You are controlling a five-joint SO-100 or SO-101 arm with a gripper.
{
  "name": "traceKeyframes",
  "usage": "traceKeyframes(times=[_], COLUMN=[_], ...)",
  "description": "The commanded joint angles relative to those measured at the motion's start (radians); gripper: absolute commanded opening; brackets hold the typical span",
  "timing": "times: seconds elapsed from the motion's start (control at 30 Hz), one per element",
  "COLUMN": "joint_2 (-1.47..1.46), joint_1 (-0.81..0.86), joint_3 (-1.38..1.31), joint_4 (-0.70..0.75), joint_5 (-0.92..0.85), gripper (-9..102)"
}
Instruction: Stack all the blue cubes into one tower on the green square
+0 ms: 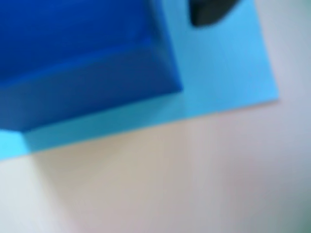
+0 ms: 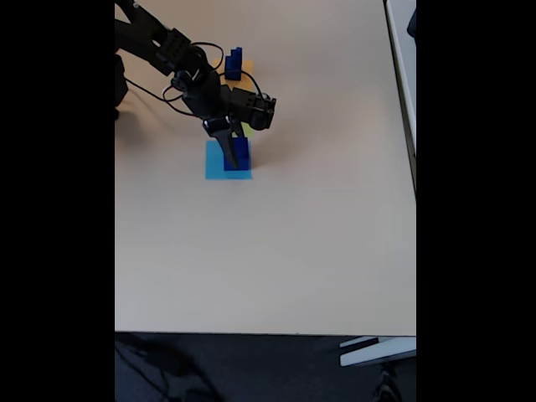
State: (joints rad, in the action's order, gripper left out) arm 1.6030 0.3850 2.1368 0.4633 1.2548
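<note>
Gripper (image 2: pixel 231 155): lowered onto a blue cube (image 2: pixel 239 153) standing on the light-blue square (image 2: pixel 216 165); its jaws are closing but do not grip it yet. Cube directly beneath it, dark navy, sharp-edged; probably rigid, light, smooth-faced, best taken across opposite flat sides. Another blue cube (image 2: pixel 234 64) lies well beyond on the surface (image 2: pixel 276 251).

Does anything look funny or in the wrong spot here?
Nothing is spilled or broken. One thing stands out: a blue cube sits on the light-blue square, not on a green one, with the gripper right at it. Another blue cube waits farther back on the table. The wrist view is blurry.
</note>
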Motion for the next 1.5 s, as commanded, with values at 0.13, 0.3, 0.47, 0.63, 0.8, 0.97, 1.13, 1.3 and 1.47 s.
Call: traceKeyframes(times=[0.13,0.3,0.47,0.63,0.8,0.97,1.13,1.3,1.47], joint_2=[0.006,0.005,0.005,0.005,0.015,0.043,0.106,0.149,0.178], joint_1=[0.002,0.003,0.008,0.011,0.011,0.003,-0.006,-0.031,-0.086], joint_3=[0.043,0.06,0.063,0.066,0.069,0.048,-0.055,-0.189,-0.232], joint_4=[-0.083,-0.097,-0.098,-0.101,-0.098,-0.069,0.083,0.235,0.278], joint_5=[-0.011,-0.021,-0.031,-0.035,-0.037,-0.035,-0.032,-0.015,0.038], gripper=[37,31,17,8,0,0,0,0,0])
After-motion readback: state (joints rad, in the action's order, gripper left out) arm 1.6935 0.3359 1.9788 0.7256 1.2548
